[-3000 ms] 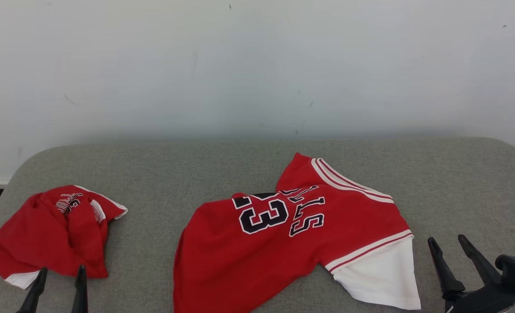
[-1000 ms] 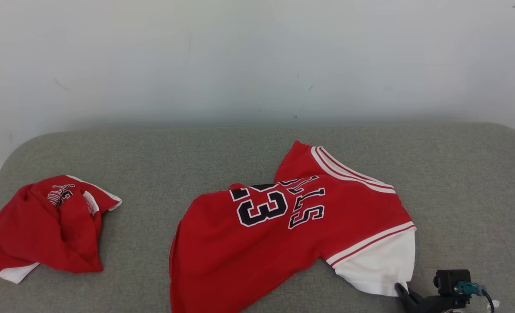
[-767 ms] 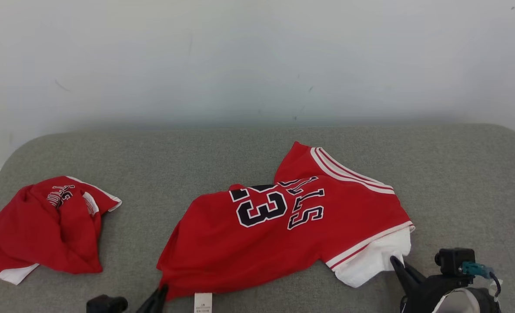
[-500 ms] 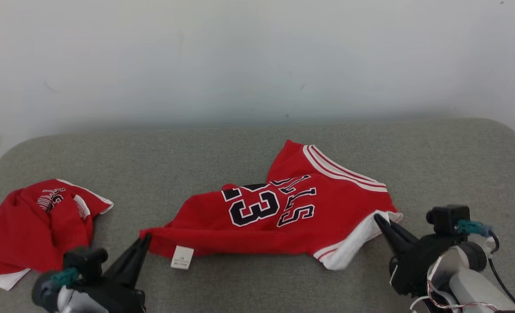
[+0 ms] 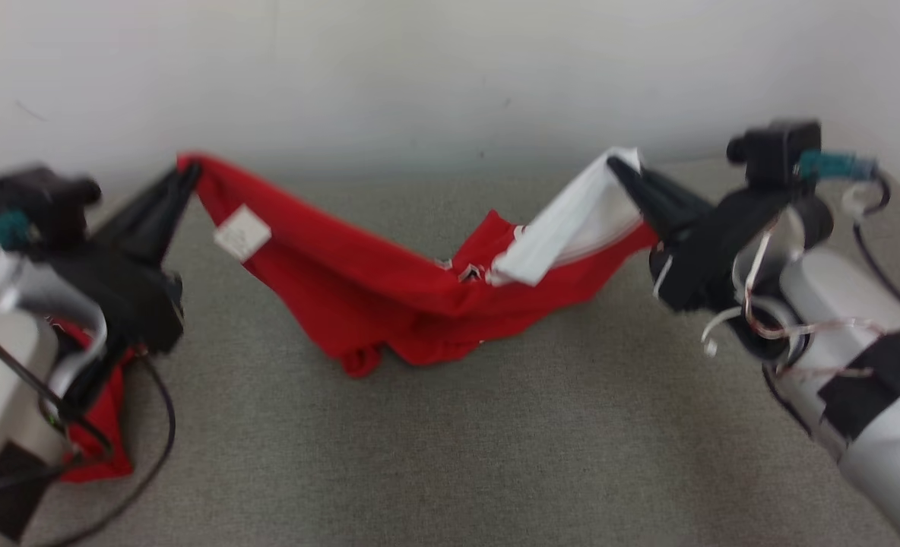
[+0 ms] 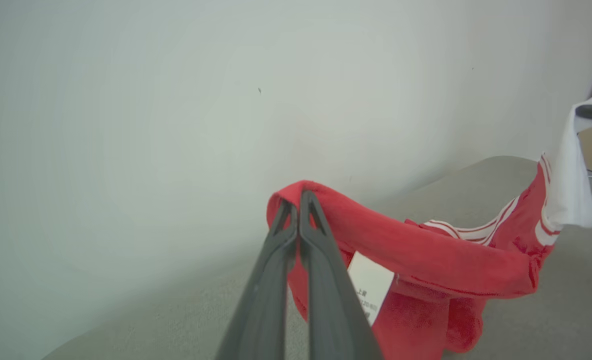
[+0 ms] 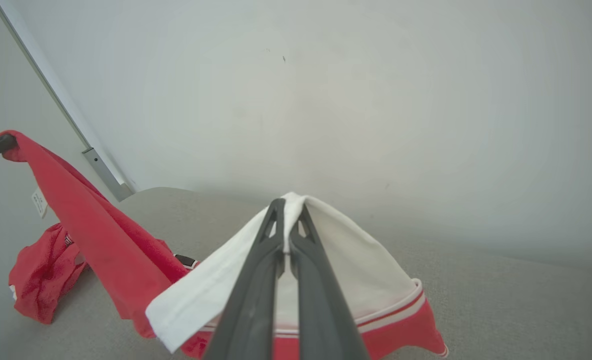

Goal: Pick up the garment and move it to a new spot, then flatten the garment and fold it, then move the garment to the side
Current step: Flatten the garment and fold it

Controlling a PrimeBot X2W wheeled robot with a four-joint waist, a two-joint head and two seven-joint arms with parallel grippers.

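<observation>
Two grippers hoist the red garment (image 5: pixel 389 296) above the grey desk (image 5: pixel 495 456) as I run the rig from afar. It is slung between them like a hammock against the pale wall (image 5: pixel 419 68). The left gripper (image 5: pixel 184 171) has the red hem corner, just beside the white label (image 5: pixel 242 233). The right gripper (image 5: pixel 616 163) has the edge of the white sleeve (image 5: pixel 564 228). The garment's middle sags low and bunched near the centre of the desk, and its lowest fold seems to brush the surface.

As I judge it, the hold is at two ends well apart so the cloth's own weight draws it out, ready to be carried to a fresh spot and laid flat. A second red garment (image 5: pixel 104 425) lies crumpled on the desk beneath my left arm, apart from the one being lifted. It is best kept out of the swing.

On the left, the fingers (image 6: pixel 326 300) are pressed together with no gap showing, and red fabric is wrapped over their tips. On the right, the fingers (image 7: pixel 256 300) are clamped just as narrowly, the white sleeve pinched between them and draped down either side.
</observation>
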